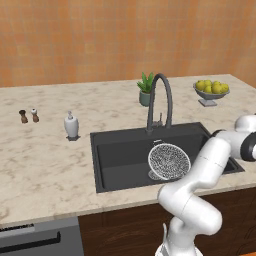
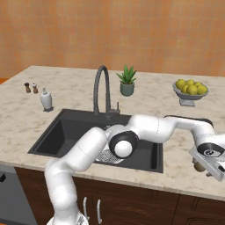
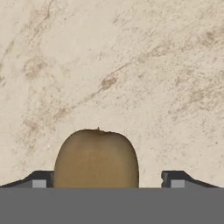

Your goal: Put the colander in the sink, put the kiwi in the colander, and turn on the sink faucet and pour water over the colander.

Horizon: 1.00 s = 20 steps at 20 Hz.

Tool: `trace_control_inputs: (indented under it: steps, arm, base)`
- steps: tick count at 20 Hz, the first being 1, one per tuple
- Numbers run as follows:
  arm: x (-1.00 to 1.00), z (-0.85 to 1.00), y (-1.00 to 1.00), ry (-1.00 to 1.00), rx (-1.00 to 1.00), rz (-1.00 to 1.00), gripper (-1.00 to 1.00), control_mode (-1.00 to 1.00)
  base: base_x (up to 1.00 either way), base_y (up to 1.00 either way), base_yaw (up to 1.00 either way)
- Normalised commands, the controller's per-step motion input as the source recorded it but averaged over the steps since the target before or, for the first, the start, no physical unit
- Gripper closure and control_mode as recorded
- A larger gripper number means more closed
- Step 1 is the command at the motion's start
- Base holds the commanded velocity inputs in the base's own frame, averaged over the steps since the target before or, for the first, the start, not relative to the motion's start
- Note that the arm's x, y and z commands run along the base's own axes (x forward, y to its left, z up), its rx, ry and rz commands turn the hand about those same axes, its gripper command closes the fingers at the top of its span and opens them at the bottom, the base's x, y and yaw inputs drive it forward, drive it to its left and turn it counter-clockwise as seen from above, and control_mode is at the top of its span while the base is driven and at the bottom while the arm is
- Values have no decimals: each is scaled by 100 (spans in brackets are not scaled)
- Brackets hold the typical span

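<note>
a wall (image 1: 125, 35) of warm orange-tan square tiles runs across the far side of the room. in front of it lies a broad counter (image 1: 45, 160) of pale beige marble with faint brown veins, lit evenly, with soft shadows under what stands on it. at the far left stand two small brown shakers (image 1: 28, 116), and just to their right a white soap dispenser (image 1: 71, 125) on a dark base. a small potted plant (image 1: 146, 89) with spiky green leaves sits toward the far wall, and to its right a grey footed bowl of yellow-green fruit (image 1: 211, 91). below the counter run dark wood cabinet fronts (image 2: 132, 206) with thin pale handles, and at the near left a grey appliance front (image 1: 40, 240) with a dark bar handle.
</note>
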Motion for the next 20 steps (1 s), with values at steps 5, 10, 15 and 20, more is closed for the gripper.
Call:
trace_control_inputs:
  steps: [5, 10, 15, 20]
  arm:
    - [22, -53, 46, -15, -13, 0, -100, -100]
    - [35, -48, 69, -11, -17, 0, -100, -100]
    - [44, -49, 61, -8, -16, 0, -100, -100]
    - [25, -47, 36, -4, -17, 0, 100, -100]
  base:
    - [0, 0, 0]
    - [0, 0, 0]
    - [0, 0, 0]
    - [0, 0, 0]
